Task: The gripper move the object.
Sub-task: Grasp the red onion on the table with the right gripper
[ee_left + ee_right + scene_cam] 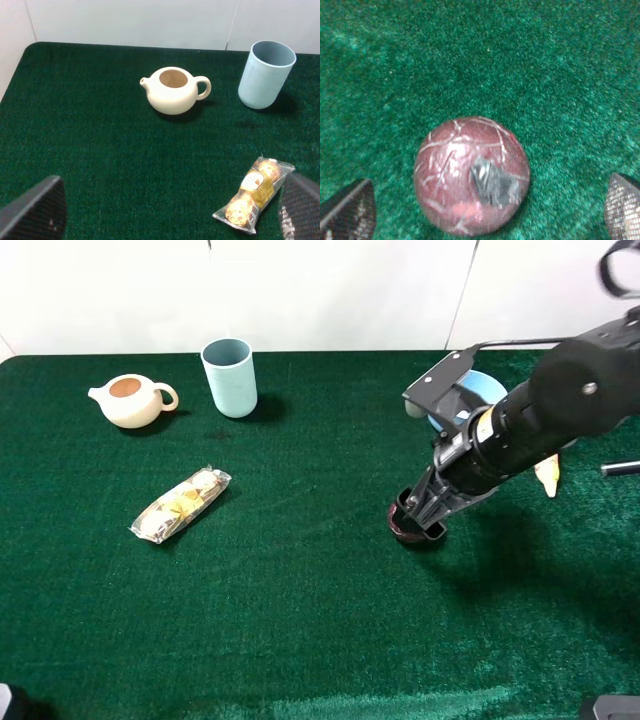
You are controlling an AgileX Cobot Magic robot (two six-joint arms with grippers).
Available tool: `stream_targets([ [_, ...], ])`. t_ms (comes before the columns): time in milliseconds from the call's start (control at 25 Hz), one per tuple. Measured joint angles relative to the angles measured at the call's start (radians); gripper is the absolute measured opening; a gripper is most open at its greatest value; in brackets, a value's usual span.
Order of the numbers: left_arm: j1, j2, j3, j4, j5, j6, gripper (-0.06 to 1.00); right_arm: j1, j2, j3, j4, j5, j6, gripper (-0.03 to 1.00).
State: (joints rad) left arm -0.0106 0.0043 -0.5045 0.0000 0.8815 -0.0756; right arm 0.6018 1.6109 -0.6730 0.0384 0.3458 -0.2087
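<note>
"What does the high camera give you that the wrist ones miss?"

"The whole layout. On the green cloth the cream teapot sits at ten o'clock from the middle, the pale blue cup at eleven and the sweets packet at nine. The right gripper is down low at three o'clock. The maroon ball only peeks out from under it as a dark rim. A blue bowl shows behind the arm, about one o'clock from the ball and mostly hidden."

"And the right wrist camera?"

"That one shows the ball properly. It's round and maroon, with pale lines across the skin and a dark grey patch, and it rests on the cloth. One mesh-patterned fingertip stands off to each side, with bare green between it and the ball. So the jaws are spread wide and straddle it, touching nothing that I can see."

"Not clamped, then?"

"No, it grips nothing. From above you couldn't tell, because the arm covers the gap."

"The other arm?"

"I can't make it out from above. Its own camera shows the left gripper spread wide too, empty and above the cloth. The teapot, cup and packet lie out in front of it."
</note>
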Motion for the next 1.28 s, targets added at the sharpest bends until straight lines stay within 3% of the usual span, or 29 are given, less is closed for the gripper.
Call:
stream_targets([
  [480, 0.000, 0.000, 0.000, 0.000, 0.000, 0.000, 0.84, 0.000, 0.118, -0.001, 0.002, -0.091, 0.000, 0.69],
  [1280, 0.000, 0.000, 0.000, 0.000, 0.000, 0.000, 0.84, 0.000, 0.179, -0.001, 0.020, -0.115, 0.000, 0.67],
])
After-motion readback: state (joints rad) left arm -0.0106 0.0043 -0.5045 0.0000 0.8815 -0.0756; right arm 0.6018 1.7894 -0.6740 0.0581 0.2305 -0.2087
